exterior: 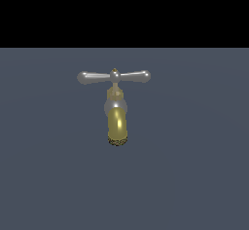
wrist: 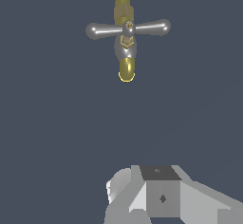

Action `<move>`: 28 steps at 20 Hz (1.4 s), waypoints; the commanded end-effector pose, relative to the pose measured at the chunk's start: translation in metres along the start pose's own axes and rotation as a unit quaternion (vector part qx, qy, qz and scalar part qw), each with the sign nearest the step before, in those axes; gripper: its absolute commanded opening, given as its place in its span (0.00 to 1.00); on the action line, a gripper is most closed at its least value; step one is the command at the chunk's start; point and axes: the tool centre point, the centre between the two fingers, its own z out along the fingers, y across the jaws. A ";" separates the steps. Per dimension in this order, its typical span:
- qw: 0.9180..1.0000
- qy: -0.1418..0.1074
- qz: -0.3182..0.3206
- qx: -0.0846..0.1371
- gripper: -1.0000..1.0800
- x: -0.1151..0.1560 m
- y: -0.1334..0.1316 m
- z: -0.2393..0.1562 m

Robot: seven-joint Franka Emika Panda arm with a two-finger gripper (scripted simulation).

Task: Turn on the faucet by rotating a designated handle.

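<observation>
The faucet [exterior: 116, 117] with its handle [exterior: 114, 77] stands on a plain slate-grey floor [exterior: 194, 175]; black beyond. Gripper [wrist: 156, 204] is far off, finger state unclear.

Handle [exterior: 114, 77] atop faucet [exterior: 116, 114]; spout below, facing camera.

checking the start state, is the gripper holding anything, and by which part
Nothing is held. The gripper is well apart from the faucet, and its handle is untouched.

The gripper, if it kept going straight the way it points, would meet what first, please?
Probably the bare grey floor: the gripper looks down at it, well short of the faucet. Depth is unclear.
</observation>
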 end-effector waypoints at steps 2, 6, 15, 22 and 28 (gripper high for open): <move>1.000 -0.001 0.013 0.007 0.00 0.008 -0.002 0.002; 0.999 -0.004 0.037 0.018 0.00 0.022 -0.006 0.006; 0.991 -0.018 0.126 0.051 0.00 0.072 -0.021 0.025; 0.974 -0.035 0.213 0.068 0.00 0.117 -0.035 0.051; 0.953 -0.049 0.290 0.074 0.00 0.154 -0.048 0.078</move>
